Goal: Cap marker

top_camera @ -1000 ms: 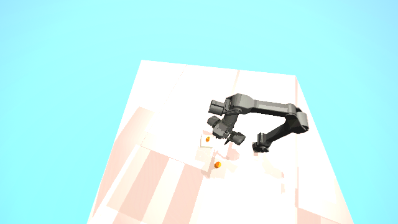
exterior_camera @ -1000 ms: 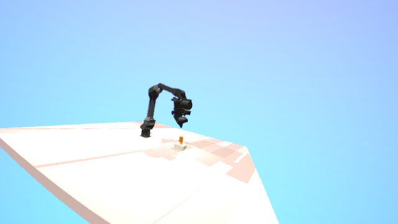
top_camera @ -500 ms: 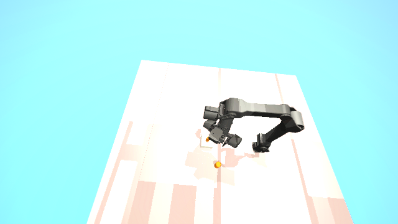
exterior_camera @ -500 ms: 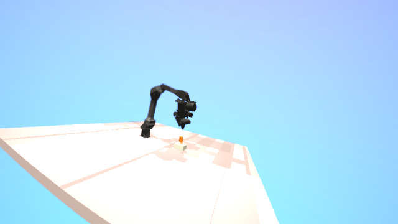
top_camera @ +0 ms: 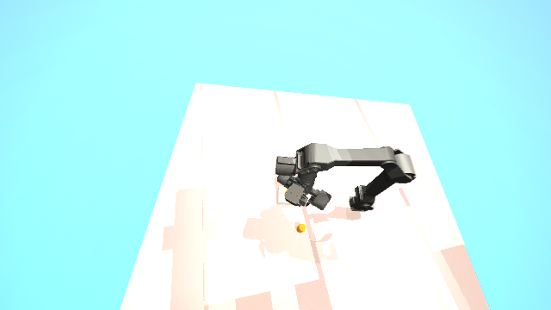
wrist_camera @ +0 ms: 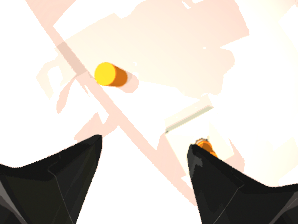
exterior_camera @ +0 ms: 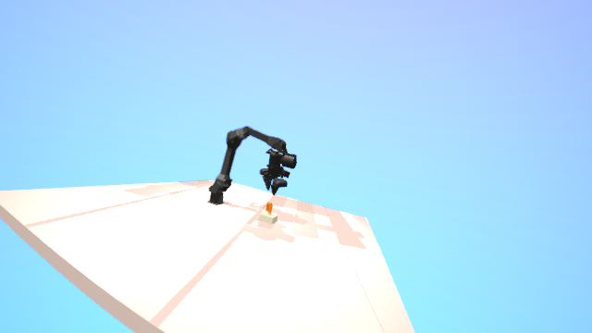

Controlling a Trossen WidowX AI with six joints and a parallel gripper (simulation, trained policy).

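With the cap (top_camera: 301, 228) (wrist_camera: 106, 74) still to be gripped by the open, unladen claw (top_camera: 306, 201) (exterior_camera: 271, 191) (wrist_camera: 145, 146), the marker (top_camera: 287, 192) (exterior_camera: 269, 209) (wrist_camera: 205, 147) is left uncapped and nothing is completed.

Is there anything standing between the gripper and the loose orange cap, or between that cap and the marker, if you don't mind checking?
Nothing visible stands between the open black gripper and the loose orange cylindrical cap, nor between that cap and the orange marker.
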